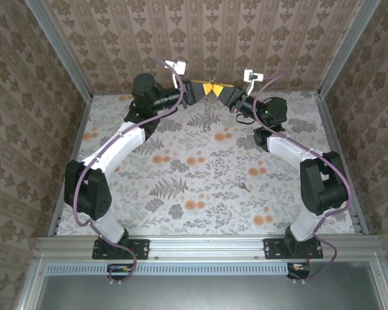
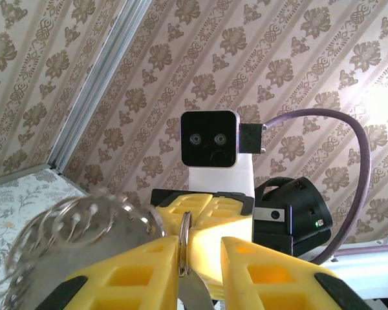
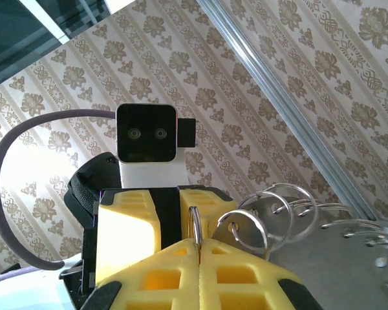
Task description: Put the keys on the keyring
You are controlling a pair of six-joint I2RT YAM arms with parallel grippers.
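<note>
The right gripper (image 3: 197,245) has its yellow fingers pressed flat together, pinching the keyring (image 3: 194,223) by its lower edge. The ring stands upright and edge-on out of the seam, just past the fingertips. Close on that gripper's right hang more wire loops (image 3: 281,199), and beyond them a flat, blurred metal plate (image 3: 349,258) with small holes. How these join the pinched ring is not clear.

The left gripper (image 2: 200,244) meets it tip to tip, facing it. Its fingers stand a little apart. The same ring sits edge-on in the gap, close against one inner face with space on the other side. Whether this gripper pinches anything, I cannot tell. A narrow strip (image 2: 195,294) of bright metal lies deeper in the gap, toward the palm.

Further out, the key (image 1: 244,187) lies flat on the flowered table (image 1: 181,161), well apart from both grippers, back toward the arm bases on the right arm's side.
</note>
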